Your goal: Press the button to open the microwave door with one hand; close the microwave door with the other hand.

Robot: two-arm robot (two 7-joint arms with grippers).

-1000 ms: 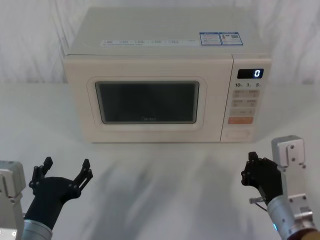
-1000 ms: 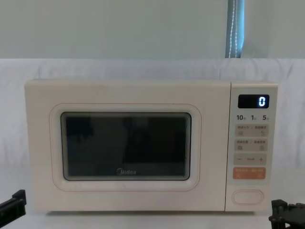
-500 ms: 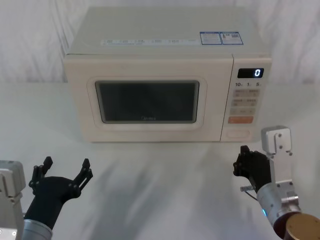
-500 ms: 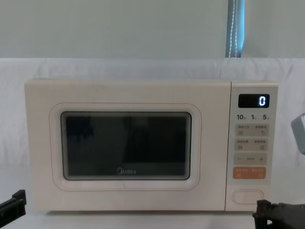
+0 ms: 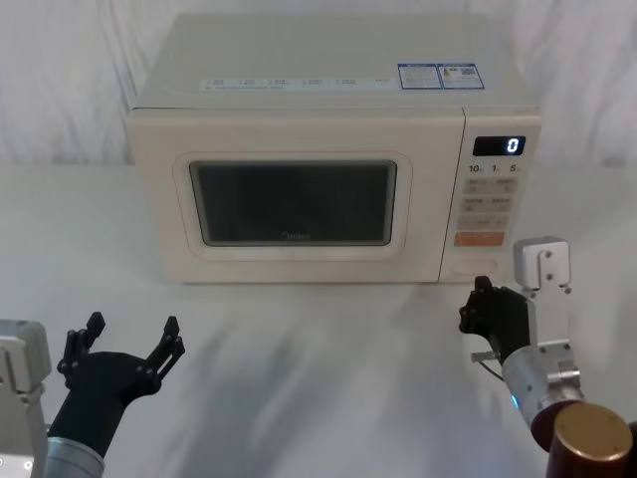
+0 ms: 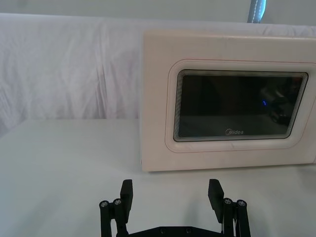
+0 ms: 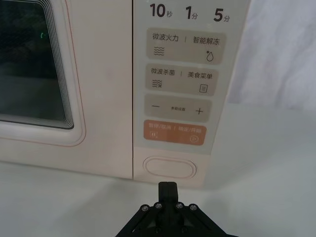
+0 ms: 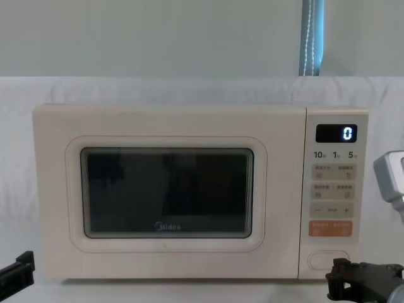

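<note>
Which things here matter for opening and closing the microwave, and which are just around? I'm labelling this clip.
Part of the job:
- the button
- the microwave door
- right gripper, shut, near the button
- left gripper, open, low in front of the door

Just there:
- orange key
- display
- white cloth

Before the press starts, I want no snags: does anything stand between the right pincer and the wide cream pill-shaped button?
Nothing visible does. The right pincer sits just short of the wide cream pill-shaped button, with bare white table between them.
</note>
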